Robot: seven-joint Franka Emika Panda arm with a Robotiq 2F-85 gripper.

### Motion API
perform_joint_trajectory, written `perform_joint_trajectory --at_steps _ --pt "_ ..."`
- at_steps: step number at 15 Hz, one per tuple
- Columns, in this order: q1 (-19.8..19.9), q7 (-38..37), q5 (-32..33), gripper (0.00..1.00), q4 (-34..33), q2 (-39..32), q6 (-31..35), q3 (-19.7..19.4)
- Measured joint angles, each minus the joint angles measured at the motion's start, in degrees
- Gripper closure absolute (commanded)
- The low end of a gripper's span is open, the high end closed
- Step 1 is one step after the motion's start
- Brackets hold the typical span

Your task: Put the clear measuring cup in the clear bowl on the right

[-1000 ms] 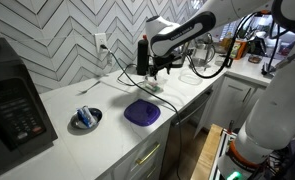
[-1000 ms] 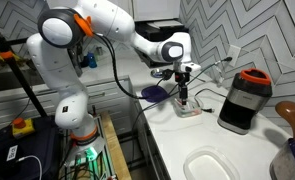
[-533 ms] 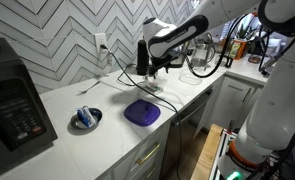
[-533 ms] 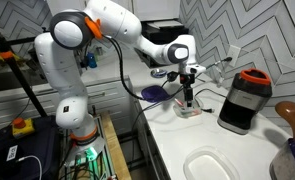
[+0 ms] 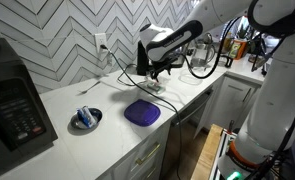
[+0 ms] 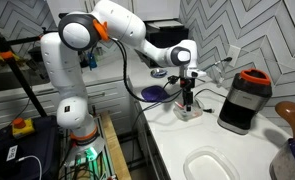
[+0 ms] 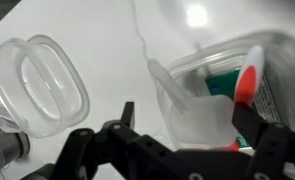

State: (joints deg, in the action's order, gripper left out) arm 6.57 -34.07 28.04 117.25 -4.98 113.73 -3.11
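Observation:
In the wrist view the clear measuring cup (image 7: 199, 120), whitish and see-through, sits between my gripper's (image 7: 187, 118) two black fingers, its handle pointing away. It sits in the clear bowl (image 7: 212, 50), which holds a red, white and green packet (image 7: 252, 85). In both exterior views my gripper (image 5: 153, 76) (image 6: 187, 93) points down over the clear bowl (image 5: 153, 89) (image 6: 192, 112) on the white counter. The cup is too small to make out there.
A second clear container (image 7: 37, 85) lies beside the bowl. A purple plate (image 5: 141, 112) (image 6: 154, 92) and a bluish-grey bowl (image 5: 85, 119) sit nearby. A black coffee machine (image 6: 245, 100), a microwave (image 5: 12, 110) and a white dish (image 6: 209, 165) stand on the counter.
My gripper has sunk a little toward the clear bowl and shifted slightly sideways. Nothing else has moved.

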Motion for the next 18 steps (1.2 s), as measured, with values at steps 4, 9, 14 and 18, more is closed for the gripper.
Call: perform_joint_trajectory --at_steps 4,9,14,18 --pt "-0.43 0.0 2.02 0.11 -0.62 -0.28 -3.98 -0.5" --pt "-1.81 -0.03 2.13 0.0 -1.8 -1.47 -4.05 -0.48" --pt "-2.38 0.95 2.64 0.01 -2.71 -2.15 -4.78 -0.69" --pt "-0.98 8.51 0.75 0.0 -0.32 -0.19 3.78 -2.76"
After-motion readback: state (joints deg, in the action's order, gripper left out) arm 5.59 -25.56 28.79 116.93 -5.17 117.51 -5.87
